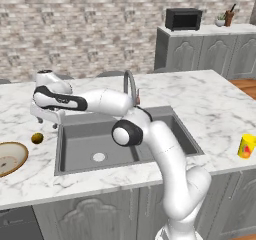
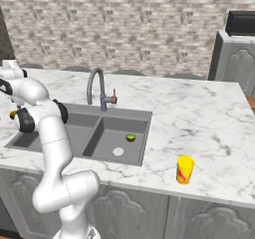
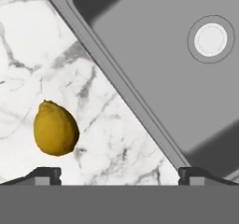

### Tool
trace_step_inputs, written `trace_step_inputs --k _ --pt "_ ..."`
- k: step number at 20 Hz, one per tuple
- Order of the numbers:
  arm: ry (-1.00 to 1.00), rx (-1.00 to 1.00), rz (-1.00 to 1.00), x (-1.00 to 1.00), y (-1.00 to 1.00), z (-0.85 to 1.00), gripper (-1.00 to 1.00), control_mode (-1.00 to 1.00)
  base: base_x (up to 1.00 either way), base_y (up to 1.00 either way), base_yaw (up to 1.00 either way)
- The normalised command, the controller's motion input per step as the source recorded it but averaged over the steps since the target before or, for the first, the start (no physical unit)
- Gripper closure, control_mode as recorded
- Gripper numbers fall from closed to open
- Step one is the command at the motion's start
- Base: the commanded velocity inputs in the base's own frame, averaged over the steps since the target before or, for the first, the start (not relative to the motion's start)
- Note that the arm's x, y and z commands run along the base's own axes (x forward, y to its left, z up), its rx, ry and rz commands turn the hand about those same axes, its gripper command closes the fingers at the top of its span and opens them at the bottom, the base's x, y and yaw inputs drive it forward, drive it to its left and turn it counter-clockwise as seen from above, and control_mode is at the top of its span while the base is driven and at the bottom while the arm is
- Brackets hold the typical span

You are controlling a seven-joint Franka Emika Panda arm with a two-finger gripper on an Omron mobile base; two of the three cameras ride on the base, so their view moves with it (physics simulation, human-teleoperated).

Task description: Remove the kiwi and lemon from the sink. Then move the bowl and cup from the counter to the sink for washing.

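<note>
The lemon lies on the white marble counter, just left of the sink. My gripper hangs open above it and holds nothing; in the hand view the lemon sits just ahead of one fingertip, beside the sink rim. The kiwi rests in the right basin of the sink, near the drain. The tan bowl sits on the counter at the far left, close to the lemon. The yellow cup stands upright on the counter right of the sink.
A curved steel faucet rises behind the sink's middle. My arm stretches across the left basin. A far grey cabinet carries a black microwave. A brick wall runs behind the counter.
</note>
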Motion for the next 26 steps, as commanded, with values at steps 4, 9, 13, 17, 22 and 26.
trace_step_inputs --k 4,9,13,17,22,26 --pt "0.02 -0.07 0.0 -0.19 -0.29 0.18 -1.0 -1.0 0.0 0.0 0.0" --pt "0.0 -0.06 0.0 -0.2 -0.32 0.13 -1.0 -1.0 0.0 0.0 0.0" --pt "0.0 -0.03 0.0 -0.21 -0.32 0.06 -1.0 -1.0 0.0 0.0 0.0" --pt "0.0 -0.01 0.0 -0.22 -0.32 0.0 -1.0 -1.0 0.0 0.0 0.0" --pt "0.0 0.0 0.01 -0.23 -0.29 -0.01 -1.0 -1.0 0.0 0.0 0.0" --pt "-0.02 0.0 0.02 -0.23 -0.31 -0.03 -1.0 -1.0 0.0 0.0 0.0"
